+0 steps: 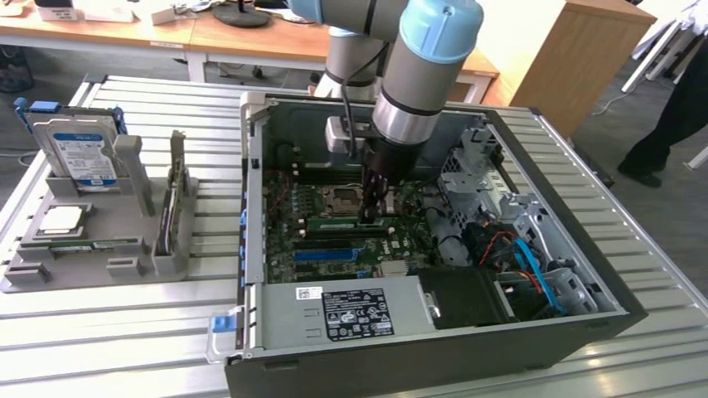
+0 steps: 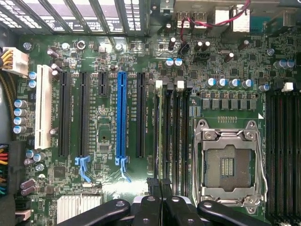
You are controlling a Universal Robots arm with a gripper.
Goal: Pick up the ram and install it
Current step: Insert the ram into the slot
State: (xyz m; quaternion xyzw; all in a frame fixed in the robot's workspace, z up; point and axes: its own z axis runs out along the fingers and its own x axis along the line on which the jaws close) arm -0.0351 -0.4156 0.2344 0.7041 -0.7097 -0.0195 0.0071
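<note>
The arm reaches down into an open computer case (image 1: 366, 369) lying on its side on the slatted metal desk (image 1: 111, 332). The tool (image 1: 374, 217) is low over the motherboard. Its black fingers (image 2: 151, 203) are pinched nearly together on the top edge of the ram (image 2: 160, 134). The stick stands on edge in a memory slot, the one farthest from the empty processor socket (image 2: 229, 162) in the bank beside it. A white latch sits at the far end of that slot. On the other side of the ram run the expansion slots, among them a long blue one (image 2: 122, 117) and a white one (image 2: 43, 106).

The power supply (image 1: 343, 311) at the near end of the case carries a black-and-white label, and a small white barcode sticker (image 1: 307, 292) sits beside it. The print on both is too small for me to read, as is the lettering on the board.

Toward the exterior view's left, a grey holder (image 1: 89, 269) on the desk carries a hard drive (image 1: 75, 153) with a blue-and-white label, text illegible, and a square silver processor (image 1: 61, 218).
</note>
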